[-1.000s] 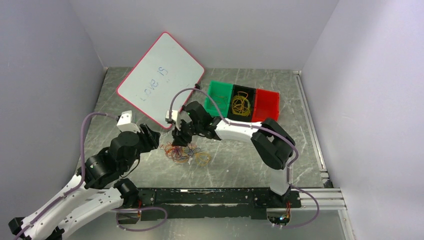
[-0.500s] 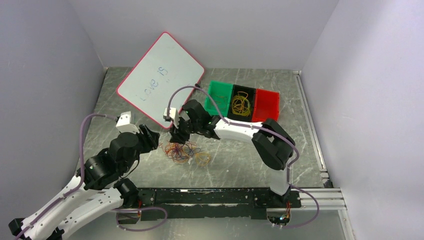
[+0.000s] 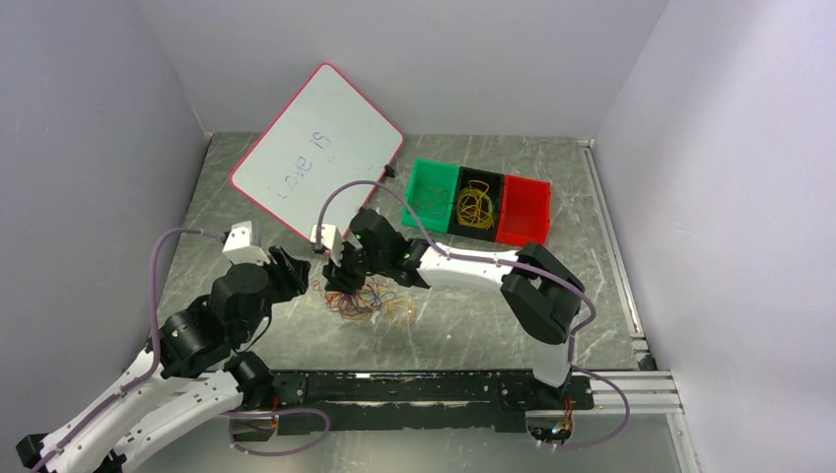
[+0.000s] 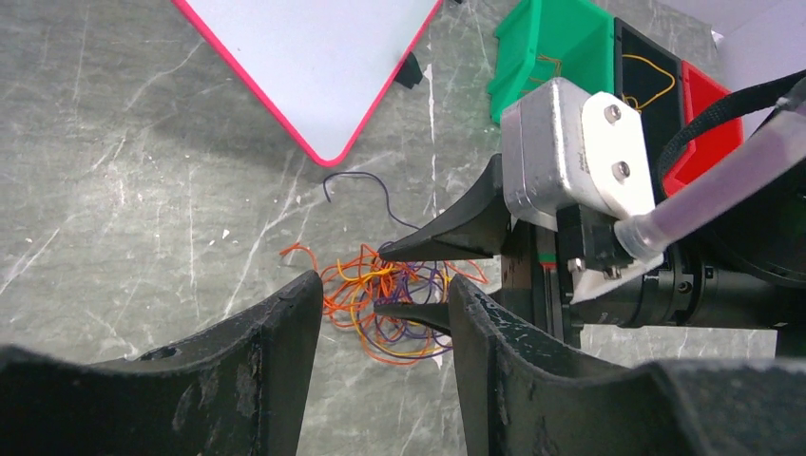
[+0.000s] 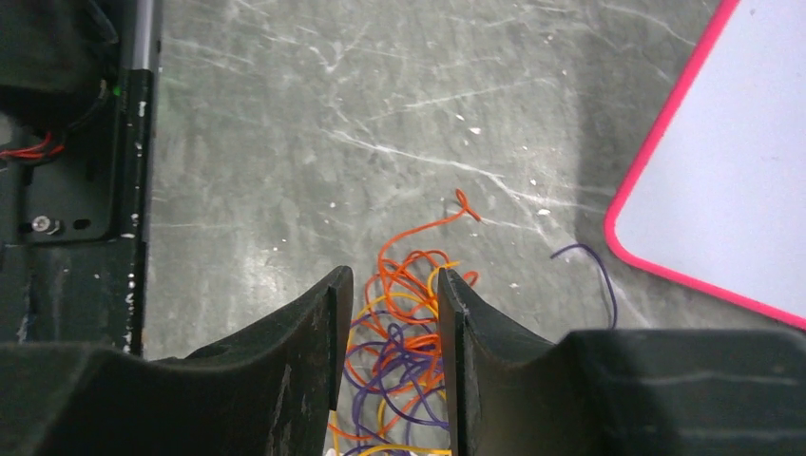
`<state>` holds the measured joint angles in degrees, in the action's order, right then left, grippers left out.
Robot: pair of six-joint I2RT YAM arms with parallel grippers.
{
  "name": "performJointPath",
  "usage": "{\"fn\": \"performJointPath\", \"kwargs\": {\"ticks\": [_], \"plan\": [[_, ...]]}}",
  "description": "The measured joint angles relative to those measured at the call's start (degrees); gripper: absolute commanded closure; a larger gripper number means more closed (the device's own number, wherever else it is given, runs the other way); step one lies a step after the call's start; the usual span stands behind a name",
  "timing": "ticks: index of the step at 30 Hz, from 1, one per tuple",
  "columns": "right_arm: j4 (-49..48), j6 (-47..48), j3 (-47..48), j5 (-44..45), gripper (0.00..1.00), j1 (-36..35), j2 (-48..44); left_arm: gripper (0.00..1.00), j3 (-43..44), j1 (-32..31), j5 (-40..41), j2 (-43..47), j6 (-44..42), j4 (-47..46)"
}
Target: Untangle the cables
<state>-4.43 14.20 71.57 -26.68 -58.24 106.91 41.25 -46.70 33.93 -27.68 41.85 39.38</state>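
Though the right jaws stand partly spread, they straddle orange strands at the far edge of the cables (image 3: 370,304), pinching nothing I can see; the left jaws hang spread and empty just left of the bunch; it sprawls sideways across the worktop (image 3: 493,325), near the whiteboard (image 3: 315,148); right is plainly nearer.

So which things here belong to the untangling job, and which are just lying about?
Job: cables, left tool, right tool.
Lying about: whiteboard, green bin, black bin, red bin.
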Motion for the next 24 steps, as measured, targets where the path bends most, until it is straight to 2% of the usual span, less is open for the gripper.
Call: {"fn": "performJointPath", "kwargs": {"ticks": [11,12,15,19,24], "plan": [[0.4,0.1,0.0,5.7,0.62,0.1,2.5,0.44,0.0,0.0,0.6,1.5,0.2,1.3],[0.6,0.2,0.0,6.0,0.66,0.1,2.6,0.43,0.0,0.0,0.6,1.5,0.2,1.3],[1.0,0.3,0.0,6.6,0.87,0.1,2.6,0.43,0.0,0.0,0.6,1.5,0.2,1.3],[0.9,-0.2,0.0,6.8,0.99,0.1,2.6,0.43,0.0,0.0,0.7,1.5,0.2,1.3],[-0.3,-1.4,0.0,7.5,1.0,0.1,2.5,0.43,0.0,0.0,0.6,1.6,0.3,1.3]]}}
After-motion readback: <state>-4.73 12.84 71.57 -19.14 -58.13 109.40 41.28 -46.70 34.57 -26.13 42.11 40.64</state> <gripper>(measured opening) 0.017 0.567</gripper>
